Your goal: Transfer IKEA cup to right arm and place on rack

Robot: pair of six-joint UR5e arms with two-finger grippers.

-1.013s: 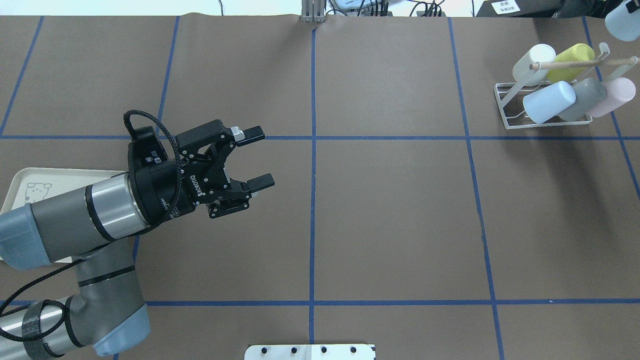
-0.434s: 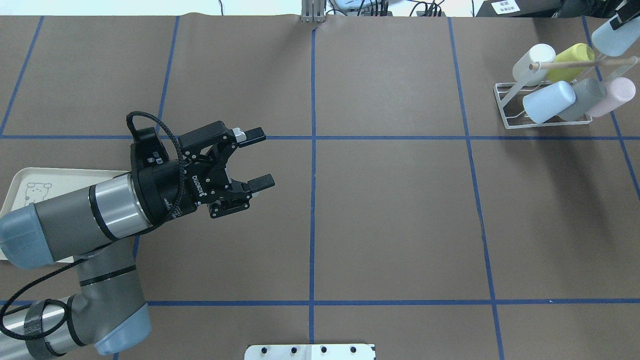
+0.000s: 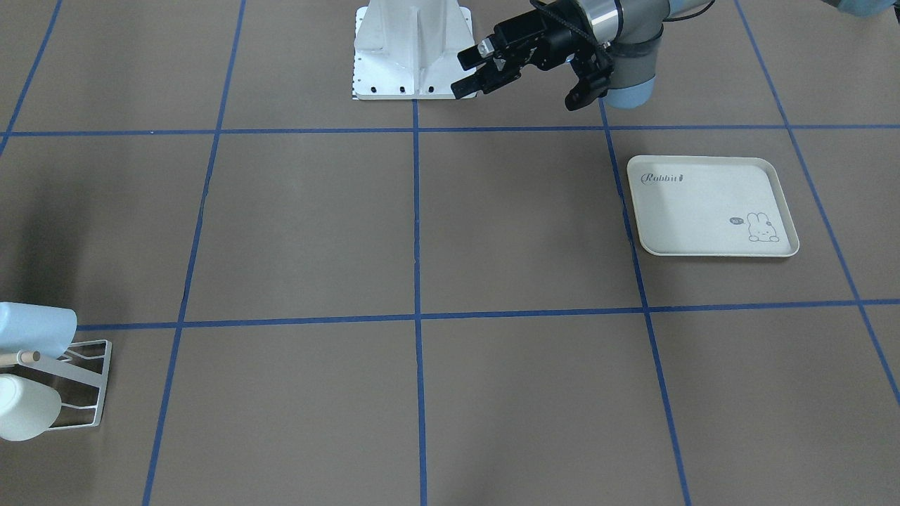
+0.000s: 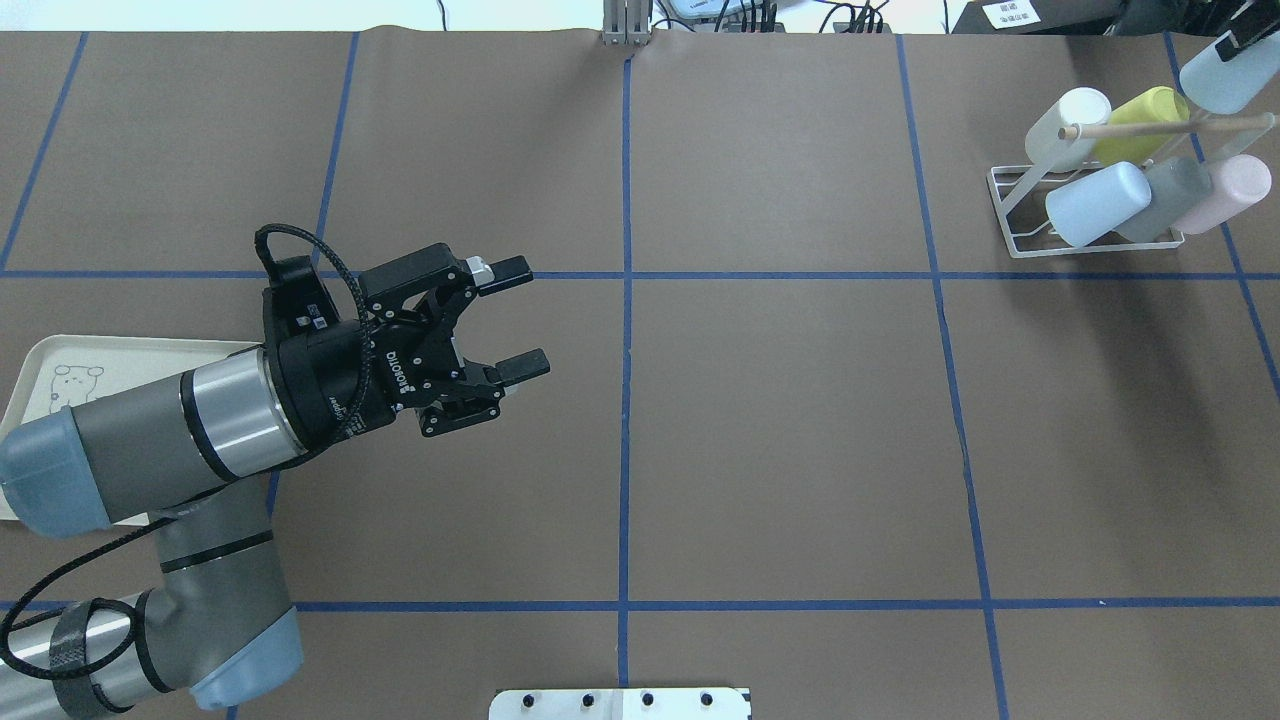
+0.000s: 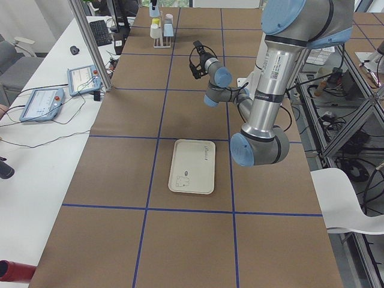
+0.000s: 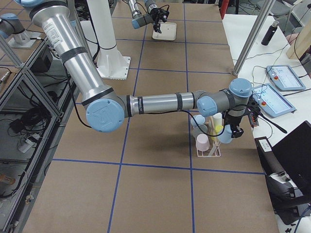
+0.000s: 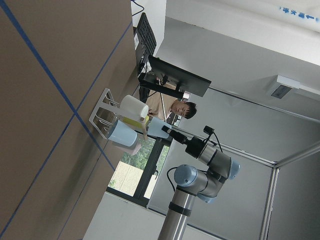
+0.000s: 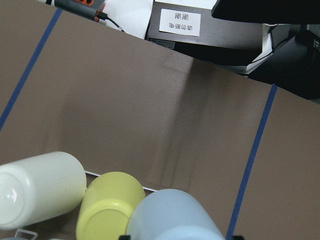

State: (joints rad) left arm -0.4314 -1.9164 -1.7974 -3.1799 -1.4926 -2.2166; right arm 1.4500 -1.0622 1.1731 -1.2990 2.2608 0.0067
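The IKEA cup [image 4: 1222,72] is light blue and hangs in the air at the far right, just beyond the rack [image 4: 1008,218]. My right gripper [image 6: 233,130] is shut on it; the right wrist view shows the cup [image 8: 175,216] between the jaws, above the cups on the rack. The rack is a white wire stand with a wooden peg [image 4: 1160,127]. It holds white [image 4: 1068,125], yellow [image 4: 1142,118], light blue [image 4: 1098,203], grey [image 4: 1165,198] and pink [image 4: 1220,192] cups. My left gripper [image 4: 512,319] stands open and holds nothing, left of the table's middle.
A cream rabbit-print tray [image 3: 710,204] lies at the robot's left, partly under my left arm in the overhead view. The robot's base plate [image 4: 620,703] sits at the near edge. A person [image 7: 180,107] shows behind the rack in the left wrist view.
The right gripper has brought the light blue cup a little further into the overhead view, nearer the rack. The left arm has barely shifted and stays open.
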